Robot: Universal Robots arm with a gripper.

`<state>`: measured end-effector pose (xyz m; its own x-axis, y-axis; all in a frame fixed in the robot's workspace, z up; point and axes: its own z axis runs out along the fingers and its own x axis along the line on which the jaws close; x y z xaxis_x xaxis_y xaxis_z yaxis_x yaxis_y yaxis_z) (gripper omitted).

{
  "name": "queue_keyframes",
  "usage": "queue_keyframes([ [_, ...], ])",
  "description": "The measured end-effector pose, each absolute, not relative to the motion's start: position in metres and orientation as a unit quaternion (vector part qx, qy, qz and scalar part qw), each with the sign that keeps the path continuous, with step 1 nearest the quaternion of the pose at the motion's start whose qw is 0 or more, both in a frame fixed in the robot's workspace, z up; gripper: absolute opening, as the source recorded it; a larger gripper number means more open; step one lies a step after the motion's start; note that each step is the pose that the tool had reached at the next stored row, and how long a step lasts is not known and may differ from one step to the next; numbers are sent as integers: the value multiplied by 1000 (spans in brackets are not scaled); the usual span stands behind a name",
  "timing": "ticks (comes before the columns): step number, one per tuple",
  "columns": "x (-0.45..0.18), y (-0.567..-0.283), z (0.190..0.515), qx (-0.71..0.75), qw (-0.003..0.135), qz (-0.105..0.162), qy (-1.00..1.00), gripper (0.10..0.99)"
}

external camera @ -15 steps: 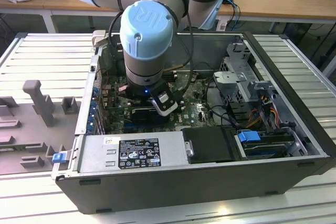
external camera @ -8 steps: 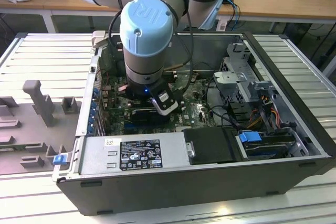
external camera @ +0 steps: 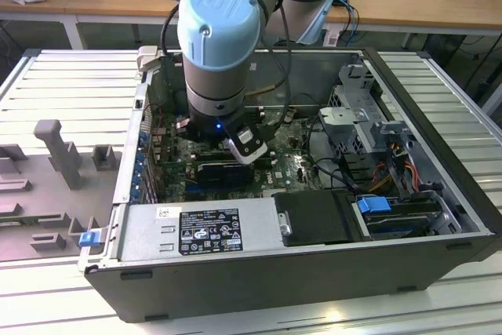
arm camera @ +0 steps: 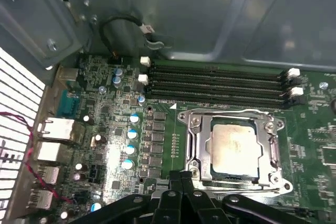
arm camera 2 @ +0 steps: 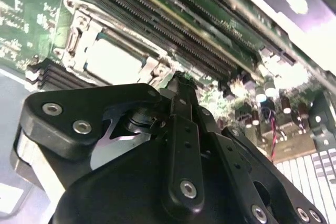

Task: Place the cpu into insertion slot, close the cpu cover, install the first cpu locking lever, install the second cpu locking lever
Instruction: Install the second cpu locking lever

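Note:
The cpu (arm camera: 233,148) lies flat in the insertion slot, its pale metal face showing through the window of the cpu cover (arm camera: 195,140), which lies down over it. A thin wire lever (arm camera: 220,110) runs along the cover's edge beside the memory slots. My gripper (arm camera: 181,178) is shut with nothing between its black fingers, its tip just off the cover's edge opposite the memory slots. The second wrist view has the same gripper (arm camera 2: 178,80) tip beside the cover (arm camera 2: 79,27) and the cpu (arm camera 2: 113,61). In the exterior view the arm's wrist (external camera: 218,37) reaches down into the open computer case (external camera: 439,115).
Long black memory slots (arm camera: 215,82) run beside the socket. Capacitors (arm camera: 128,135) and rear ports (arm camera: 50,129) stand on the board's other side. The case's steel walls (arm camera: 210,14), a power supply (external camera: 204,229) and drive cages (external camera: 361,123) surround the board. A grey fixture (external camera: 55,147) sits outside.

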<state>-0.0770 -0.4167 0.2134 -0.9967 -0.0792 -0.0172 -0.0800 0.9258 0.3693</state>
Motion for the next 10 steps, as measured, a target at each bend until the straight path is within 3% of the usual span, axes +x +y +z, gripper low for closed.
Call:
queue_keyframes([
  [10,-77,-417,244,-41,1,188,981,106],
])
